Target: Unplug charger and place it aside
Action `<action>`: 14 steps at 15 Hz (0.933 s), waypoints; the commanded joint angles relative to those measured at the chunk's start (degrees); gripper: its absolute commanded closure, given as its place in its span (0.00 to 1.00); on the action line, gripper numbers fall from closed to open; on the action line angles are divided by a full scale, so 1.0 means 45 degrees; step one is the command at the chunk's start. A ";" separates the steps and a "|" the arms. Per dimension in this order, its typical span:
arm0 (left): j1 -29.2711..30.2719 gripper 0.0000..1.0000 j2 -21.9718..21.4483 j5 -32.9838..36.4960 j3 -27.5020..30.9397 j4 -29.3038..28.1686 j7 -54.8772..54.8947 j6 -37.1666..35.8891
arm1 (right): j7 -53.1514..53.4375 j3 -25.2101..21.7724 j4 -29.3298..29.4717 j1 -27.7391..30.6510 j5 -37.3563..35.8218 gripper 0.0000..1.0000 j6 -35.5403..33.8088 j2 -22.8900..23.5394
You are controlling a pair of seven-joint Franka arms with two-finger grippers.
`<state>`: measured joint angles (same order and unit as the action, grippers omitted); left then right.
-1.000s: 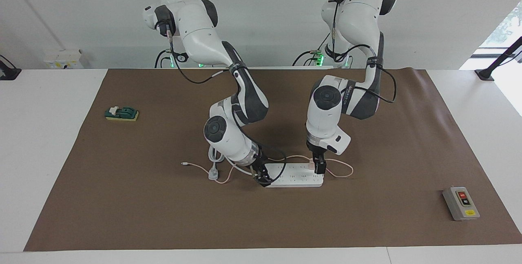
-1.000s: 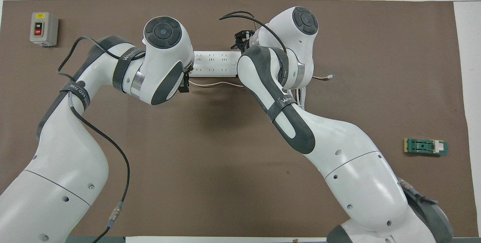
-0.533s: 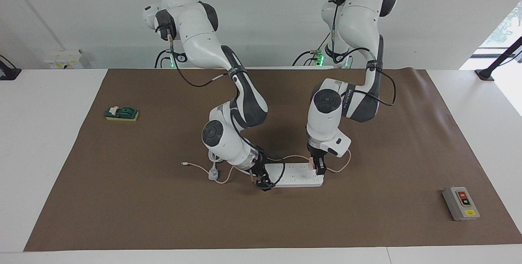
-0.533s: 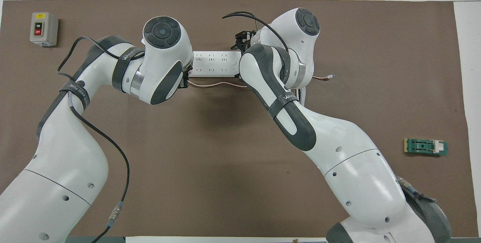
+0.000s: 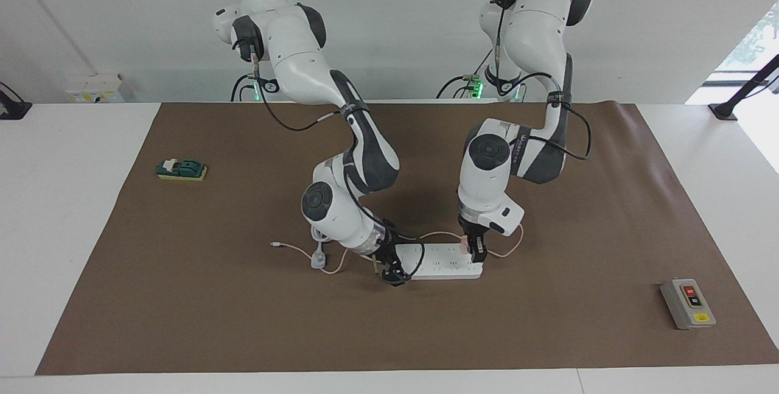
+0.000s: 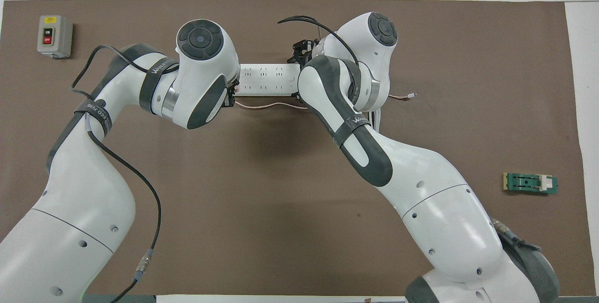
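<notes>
**Op A:** What has changed in the last second?

**Op B:** I've brought both arms in a little. The left gripper [image 5: 475, 250] is still at the strip's end toward the left arm, and its fingers have closed on the pink charger [image 5: 465, 242]. The cable's loop [image 5: 517, 242] beside it has pulled up tighter. The right gripper [image 5: 389, 269] is still at the strip's other end.

**Op A:** So it's unplugged?

**Op B:** I judge not. The charger sits at the strip's edge nearer the robots, low against it, apparently still seated. The right gripper looks set to pin the strip while I pull.

**Op A:** Is the right one gripping?

**Op B:** I cannot tell; its fingers blur into black cabling. From overhead, the left wrist hides charger and socket entirely, so the prongs can't be checked. The cable runs on toward the grey plug [image 5: 317, 258], partly under the right arm.
</notes>
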<state>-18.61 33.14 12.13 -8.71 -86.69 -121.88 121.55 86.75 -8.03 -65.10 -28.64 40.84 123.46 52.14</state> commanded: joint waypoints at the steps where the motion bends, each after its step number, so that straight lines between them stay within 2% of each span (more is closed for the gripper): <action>1: -0.0141 1.00 0.0311 0.0137 0.0061 0.0144 -0.0219 -0.0118 | 0.0235 0.0124 0.0345 0.0115 0.0240 0.35 0.0416 0.0326; 5: -0.0141 1.00 0.0331 0.0157 0.0061 0.0144 -0.0141 -0.0079 | 0.0235 0.0105 0.0345 0.0095 0.0221 0.67 0.0455 0.0326; 6: -0.0141 1.00 0.0311 0.0157 0.0061 0.0163 -0.0064 -0.0059 | 0.0235 0.0105 0.0345 0.0095 0.0240 0.71 0.0455 0.0326; 14: -0.0024 1.00 0.0389 0.0157 0.0042 0.0865 0.0209 -0.0662 | 0.0215 0.0105 0.0326 0.0076 0.0260 0.71 0.0513 0.0326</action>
<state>-18.61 33.30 12.13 -8.75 -86.28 -121.62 121.14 87.35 -8.04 -65.12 -28.60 40.93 123.26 52.11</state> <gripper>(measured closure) 0.648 0.066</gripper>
